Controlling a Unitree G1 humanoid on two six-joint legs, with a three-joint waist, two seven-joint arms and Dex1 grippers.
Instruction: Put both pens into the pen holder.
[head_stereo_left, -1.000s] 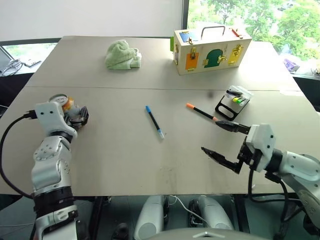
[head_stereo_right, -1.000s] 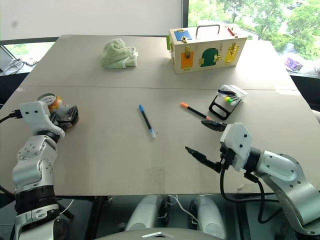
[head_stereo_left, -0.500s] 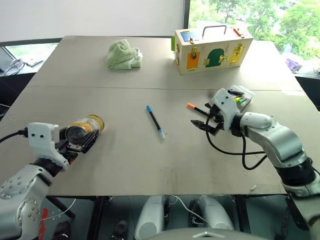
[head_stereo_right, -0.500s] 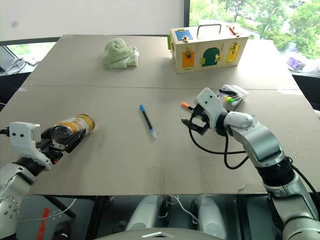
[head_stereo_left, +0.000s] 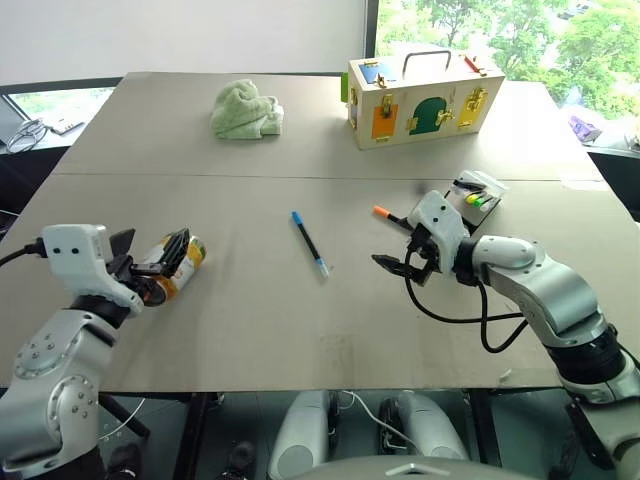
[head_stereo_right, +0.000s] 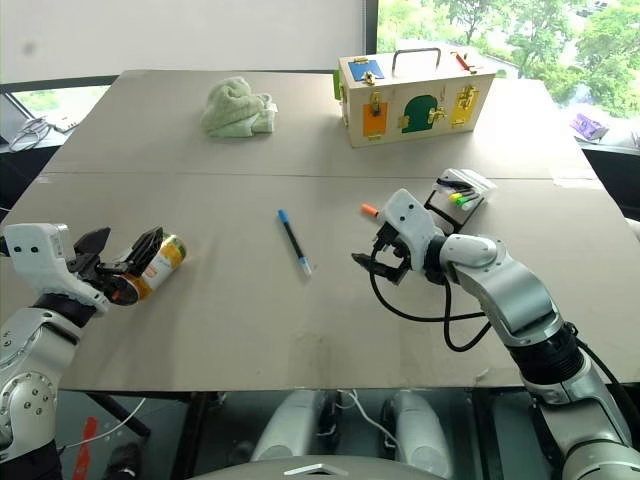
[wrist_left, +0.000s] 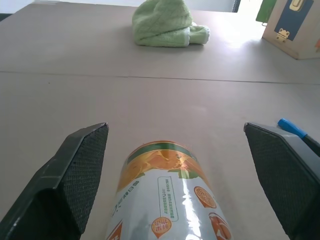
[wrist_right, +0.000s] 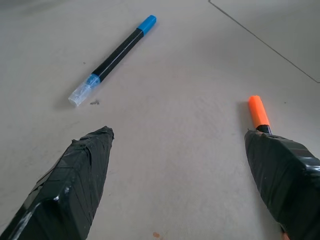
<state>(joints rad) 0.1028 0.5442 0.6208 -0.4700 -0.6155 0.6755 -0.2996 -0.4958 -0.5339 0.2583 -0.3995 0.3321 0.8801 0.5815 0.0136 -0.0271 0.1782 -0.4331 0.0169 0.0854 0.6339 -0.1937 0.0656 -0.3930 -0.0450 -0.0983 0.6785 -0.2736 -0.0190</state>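
Lining up on the orange-capped pen (wrist_right: 258, 113), we have the right gripper (head_stereo_left: 408, 252) hanging just over it with its black fingers spread wide and nothing between them yet. That pen lies on the table (head_stereo_left: 300, 320), one end near the pen holder (head_stereo_left: 468, 205), which already carries highlighters. The blue-ended pen (head_stereo_left: 309, 243) lies flat mid-table, well apart. To do this well, we judge the fingers should straddle the barrel across its width, not along it, settle low to the board, then close near the middle so it does not pivot. Our left gripper (head_stereo_left: 150, 250) stands apart too, fingers either side of a can (wrist_left: 167, 195); whether they touch it we cannot tell.
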